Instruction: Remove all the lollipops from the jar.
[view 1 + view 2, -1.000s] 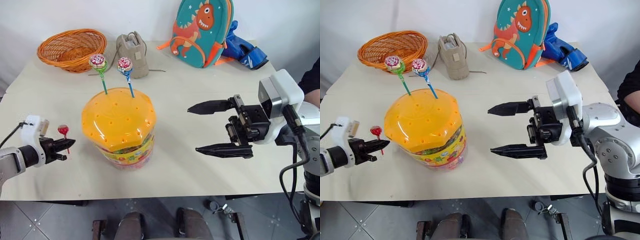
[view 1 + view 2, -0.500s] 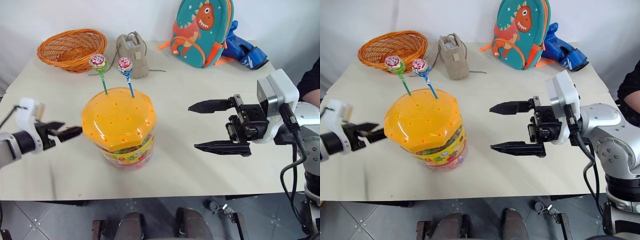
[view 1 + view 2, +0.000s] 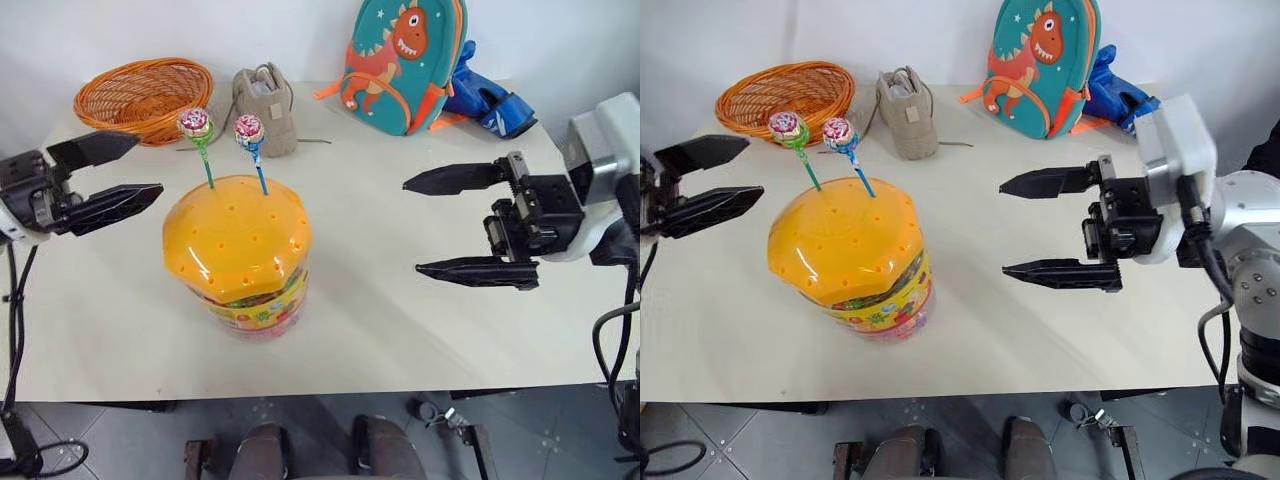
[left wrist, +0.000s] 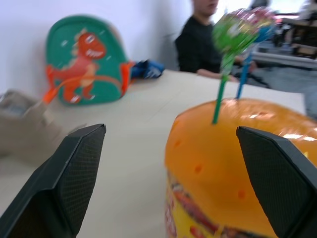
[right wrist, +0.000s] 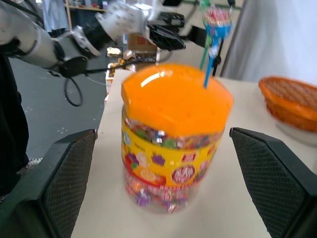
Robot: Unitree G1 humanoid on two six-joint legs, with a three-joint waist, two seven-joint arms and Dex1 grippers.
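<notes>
Table [image 3: 400, 330]: pale top; near edge runs along the bottom of the head views, and its left edge lies under the left arm. Broad bare stretches lie right of the jar and along the near edge.

Backpack [image 3: 400, 65]: teal, dinosaur print, propped at the far edge right of centre, a blue item [image 3: 490, 100] just beside it on the right.

Jar [image 3: 240, 255]: clear tub with orange domed lid, left of centre, well back from the near edge. Open table on all sides.

Basket [image 3: 145, 95]: orange weave, far left corner, well apart from the jar.

Right gripper [image 3: 450, 225]: raised above the table right of the jar, pointing left at it, fingers spread wide, nothing between them; a clear gap separates tips and jar.

Left gripper [image 3: 125, 170]: raised left of the jar beside the lid, fingers spread wide and empty, tips near the lid but apart from it.

Shoe [image 3: 265, 105]: beige, far side, between basket and backpack.

Lollipops: pink-green on a green stick [image 3: 197, 125] and pink-blue on a blue stick [image 3: 250, 130], both standing upright in holes on the far side of the lid.
</notes>
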